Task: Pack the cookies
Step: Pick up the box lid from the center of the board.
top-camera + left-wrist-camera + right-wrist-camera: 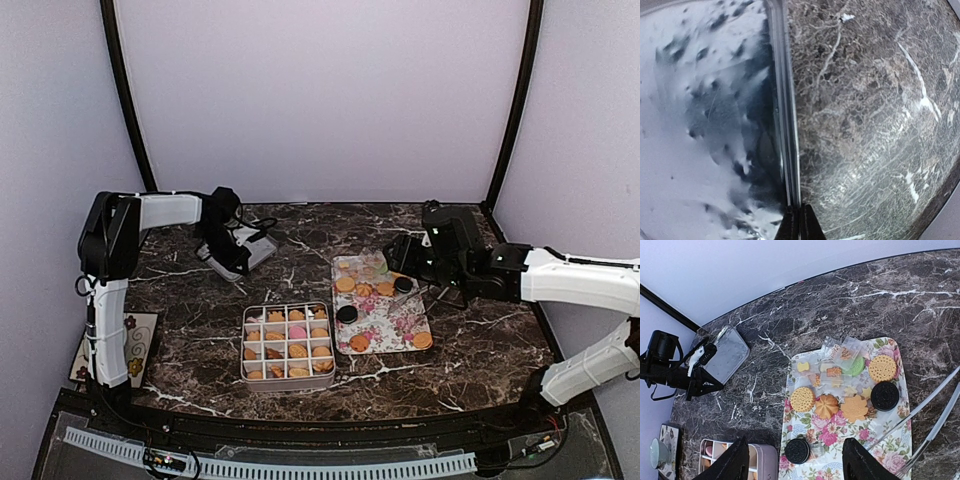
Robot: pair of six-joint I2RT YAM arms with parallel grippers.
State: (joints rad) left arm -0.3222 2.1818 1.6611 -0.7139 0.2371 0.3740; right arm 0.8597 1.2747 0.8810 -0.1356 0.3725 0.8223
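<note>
Cookies [288, 340] fill a lavender box of compartments [246, 372] at the table's front middle. More cookies [827, 405], golden rounds and black sandwich ones [797, 450], lie on the flower-patterned tray [835, 432], some under clear wrappers [840, 357]. Over the tray my right gripper [800, 462] stands open, the black sandwich cookie lying below the gap. At the back left my left gripper [800, 222] is shut on the rim of the clear lid [785, 125], which lies on the marble. In the top view the left gripper [228, 258] is at that lid [255, 250] and the right gripper [398, 262] is above the tray [385, 322].
Metal tongs [932, 412] lie across the tray's right side. A small patterned mat with a green cup [659, 452] sits at the table's left edge. Pale lavender walls close in the back and sides.
</note>
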